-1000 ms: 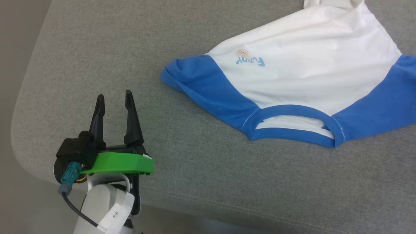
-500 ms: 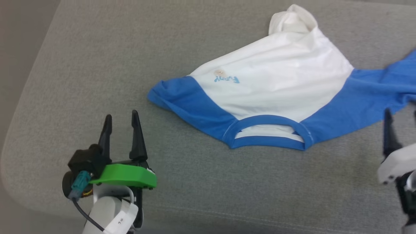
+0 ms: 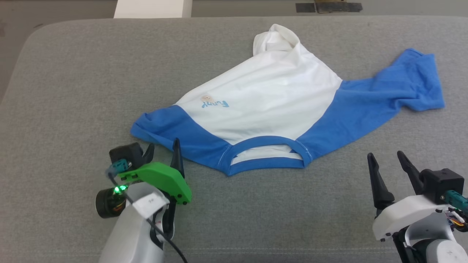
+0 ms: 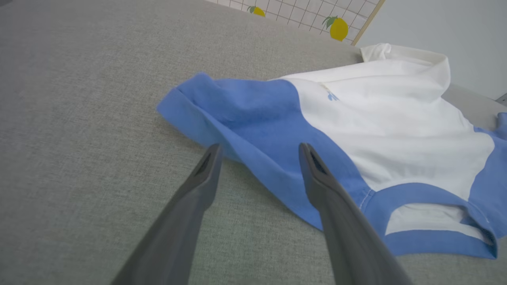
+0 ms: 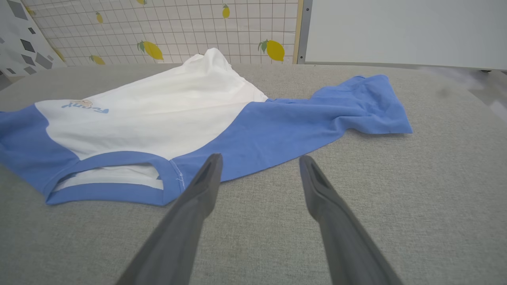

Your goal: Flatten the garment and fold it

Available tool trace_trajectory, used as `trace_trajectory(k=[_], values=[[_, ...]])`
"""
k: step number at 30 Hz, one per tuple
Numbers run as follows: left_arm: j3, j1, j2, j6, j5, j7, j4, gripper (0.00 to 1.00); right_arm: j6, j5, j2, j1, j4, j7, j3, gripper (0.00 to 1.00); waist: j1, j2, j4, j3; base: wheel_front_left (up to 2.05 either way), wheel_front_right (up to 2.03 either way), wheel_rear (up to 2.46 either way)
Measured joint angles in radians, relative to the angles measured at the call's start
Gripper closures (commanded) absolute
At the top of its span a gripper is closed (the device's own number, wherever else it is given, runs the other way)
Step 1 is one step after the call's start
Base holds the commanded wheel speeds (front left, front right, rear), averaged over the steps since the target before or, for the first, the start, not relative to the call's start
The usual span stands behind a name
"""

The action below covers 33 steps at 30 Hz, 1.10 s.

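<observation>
Garment (image 3: 270, 98): rumpled on cushion (image 3: 73, 91), collar (image 3: 267, 155) nearest. Left gripper (image 3: 163, 144): spread wide, empty, tips at edge of bunched left sleeve (image 3: 161, 126). Right gripper (image 3: 384, 154): spread wide, empty, right sleeve (image 3: 395, 87) well ahead. Judged barely begun: hem (image 3: 274, 36) crumpled at far side, nothing flattened, no fold made. Left to do: spread sleeves, smooth body, fold.

The garment (image 3: 270, 95) lies on the grey table (image 3: 73, 91) with its collar toward the robot. One blue sleeve spreads out to the right. The other looks tucked under, though it is hard to tell. The left gripper (image 3: 163, 144) is just beside that sleeve, fingers apart. The right gripper (image 3: 384, 154) is near the spread sleeve, not touching, fingers apart too.
</observation>
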Motion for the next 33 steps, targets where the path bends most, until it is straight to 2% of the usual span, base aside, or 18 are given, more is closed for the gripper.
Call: trace_trajectory(k=[5,14,15,16,17,20,26,30,33], values=[[0.007,-0.077,0.007,0.041,-0.009,0.115,0.119,0.0,0.0,0.01,0.001,0.0,0.005,0.0,0.036,0.0,0.0,0.0,-0.027,-0.001,0.0,0.0,0.0],[0.019,-0.169,0.034,0.058,-0.022,0.215,0.24,0.0,0.0,0.02,0.001,0.0,0.017,0.0,0.067,0.0,0.0,0.0,-0.055,0.017,0.0,0.0,0.0],[0.018,-0.173,0.037,0.059,-0.022,0.222,0.247,0.38,0.0,0.022,0.001,0.0,0.019,0.0,0.068,0.0,0.0,0.0,-0.058,0.018,0.0,0.0,0.0],[0.018,-0.174,0.039,0.059,-0.022,0.223,0.25,0.65,0.0,0.025,0.001,0.0,0.02,-0.001,0.068,0.0,0.0,0.0,-0.059,0.02,0.0,0.0,0.0],[0.017,-0.175,0.04,0.059,-0.022,0.223,0.251,1.0,0.0,0.027,0.001,0.0,0.022,-0.001,0.068,0.0,0.0,0.0,-0.06,0.021,0.0,0.0,0.0],[0.01,-0.175,0.042,0.056,-0.022,0.21,0.25,1.0,0.0,0.027,0.001,0.0,0.024,-0.005,0.065,0.0,0.0001,0.0,-0.058,0.021,0.0,0.0,0.0],[0.011,-0.158,0.043,0.039,-0.023,0.112,0.206,1.0,0.0,0.027,0.001,-0.012,0.029,-0.006,0.034,0.0,0.0001,0.0,-0.041,0.01,0.0,0.0,0.0],[0.0,-0.099,0.043,0.029,-0.023,0.079,0.156,1.0,0.0,0.021,0.002,-0.087,0.065,0.024,-0.012,0.0,0.0,0.0,-0.023,0.008,0.0,0.0,0.0],[-0.01,-0.064,0.041,0.026,-0.023,0.063,0.12,1.0,0.0,0.015,0.002,-0.174,0.14,0.077,-0.056,0.0,0.0001,0.0,-0.007,0.014,0.0,0.0,0.0]])
